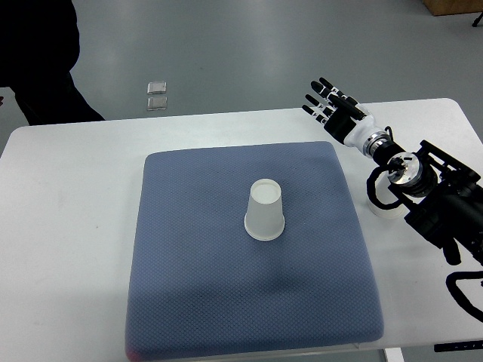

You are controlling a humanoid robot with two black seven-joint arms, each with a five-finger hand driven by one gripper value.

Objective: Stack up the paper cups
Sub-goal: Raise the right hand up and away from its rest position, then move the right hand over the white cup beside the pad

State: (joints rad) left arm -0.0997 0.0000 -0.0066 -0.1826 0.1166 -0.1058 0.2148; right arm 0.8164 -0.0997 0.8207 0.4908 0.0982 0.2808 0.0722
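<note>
One white paper cup (265, 210) stands upside down near the middle of the blue-grey mat (196, 264). Whether it is a single cup or a stack I cannot tell. My right hand (326, 102) hovers over the table's far edge, beyond the mat's far right corner, well away from the cup. Its fingers (315, 96) are spread and hold nothing. The right arm (430, 188) runs in from the right edge. The left arm does not show.
The mat lies on a white table (68, 226). A person in dark clothing (38, 60) stands at the far left beyond the table. Two small clear items (157, 95) lie on the floor behind the table.
</note>
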